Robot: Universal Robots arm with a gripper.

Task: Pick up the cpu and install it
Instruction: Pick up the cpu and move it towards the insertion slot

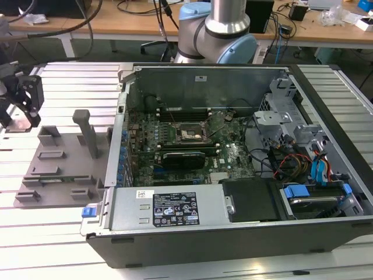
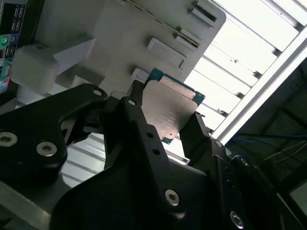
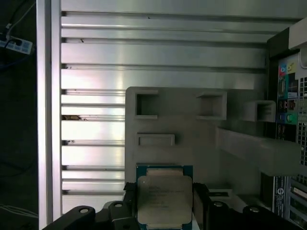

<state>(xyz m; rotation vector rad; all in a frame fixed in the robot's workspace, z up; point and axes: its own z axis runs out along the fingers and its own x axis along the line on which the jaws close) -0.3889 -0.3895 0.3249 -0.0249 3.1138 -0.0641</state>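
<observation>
**At the exterior view's far left, by the end of the grey tray, the gripper (image 1: pixel 20 99) holds the cpu (image 3: pixel 164 199).**

The two black fingers (image 2: pixel 139 120) stand only as far apart as the chip is wide and press on two opposite edges of the cpu (image 2: pixel 168 112). Its silver lid faces the cameras in both wrist views, with a thin green rim around it. Just beyond the chip lies the grey tray (image 1: pixel 64 169), with raised pockets and an upright post, resting on the slatted aluminium table (image 1: pixel 70 81). On the exterior view's right of the tray, well apart from the gripper, the open computer case (image 1: pixel 233 245) lies on the table. The dark square socket (image 1: pixel 189 135) sits on the motherboard near the case's middle, with a long black card (image 1: pixel 183 158) just beside it. The arm's base (image 1: pixel 224 29) stands behind the case.
</observation>
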